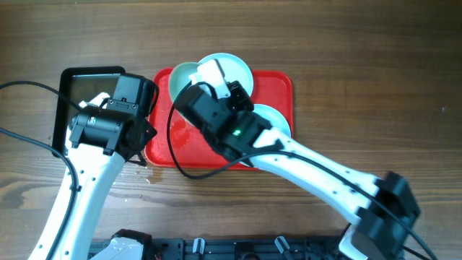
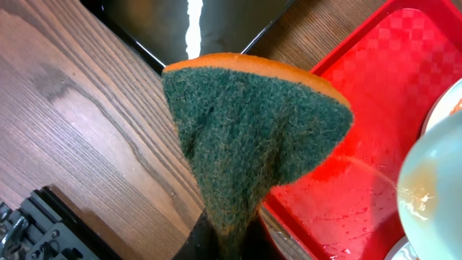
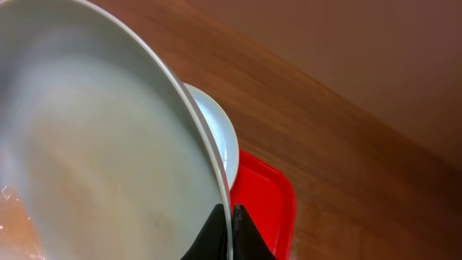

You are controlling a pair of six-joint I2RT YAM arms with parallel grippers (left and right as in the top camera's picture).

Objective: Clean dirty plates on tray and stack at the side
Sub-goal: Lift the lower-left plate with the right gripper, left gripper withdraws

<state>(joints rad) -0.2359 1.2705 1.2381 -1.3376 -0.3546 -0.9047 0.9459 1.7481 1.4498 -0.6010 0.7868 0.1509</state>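
My right claw point(image 3: 232, 217) is clamped on the rim of a tilted plate point(image 3: 86, 144) over the eleven o'clock corner of the red tray point(image 1: 278, 83). My left claw point(image 2: 224, 242) pinches a green sponge point(image 2: 253, 130) at the tray's nine o'clock edge. Scrubbing seems in hand: next, bring sponge to plate face, holding steady. A second plate point(image 1: 242, 63) sits at twelve, a third plate point(image 1: 278, 114) at three.

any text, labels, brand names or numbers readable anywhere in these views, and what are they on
None can be read in any view.
The red tray, the black tray, the plate in the right hand and the sponge in the left hand are all plain.
The small green light on the right arm has no lettering by it.
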